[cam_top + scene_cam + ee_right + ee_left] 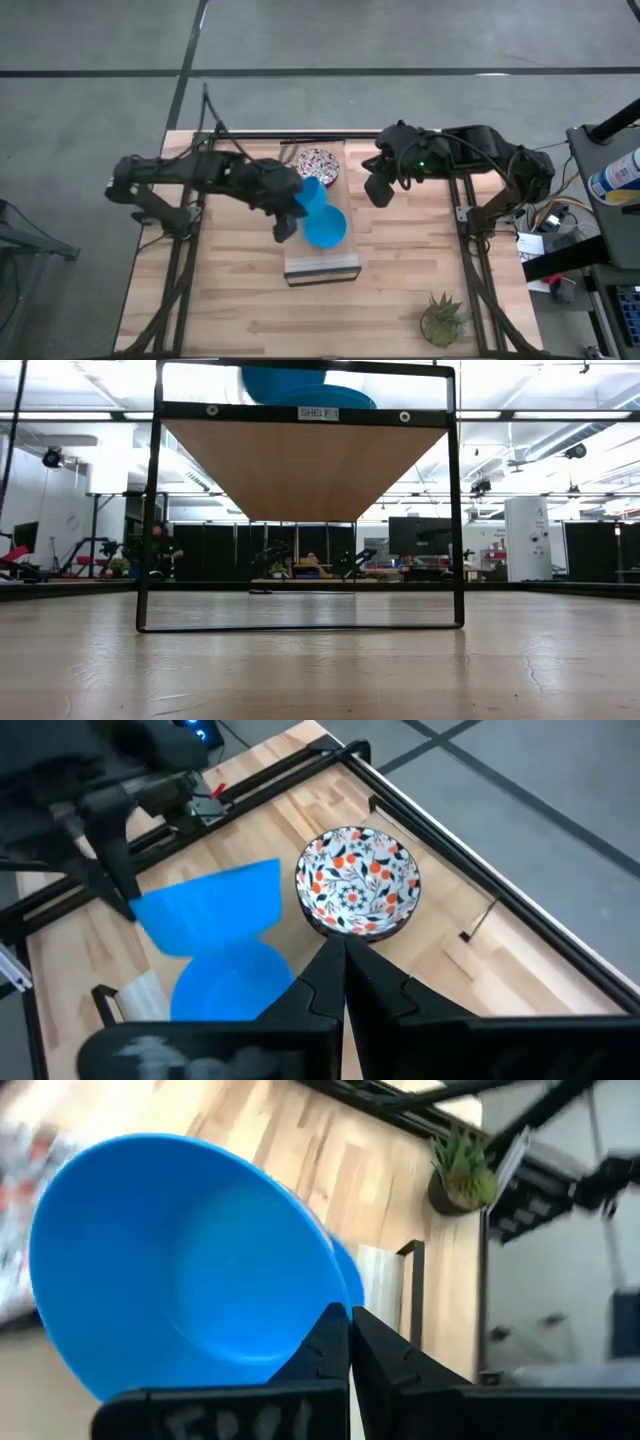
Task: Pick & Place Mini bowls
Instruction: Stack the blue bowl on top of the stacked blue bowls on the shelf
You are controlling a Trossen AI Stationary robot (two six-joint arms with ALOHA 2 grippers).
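Blue bowl [309,193] tilted, rim clamped in my left pincer [292,203] | hangs just above second blue bowl [325,227] on shelf | right pincer [379,188] shut, idle beside patterned bowl [317,164]

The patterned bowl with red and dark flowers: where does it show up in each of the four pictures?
High view: the whitish round bowl with red-and-dark pattern sits at the far end of the shelf top, beyond the blue bowls.
Low view: not in it.
Left wrist view: only a blurred patterned patch at the edge, probably this bowl.
Right wrist view: centre.
Shared landmark: the tilted bright blue bowl held by the left tool.
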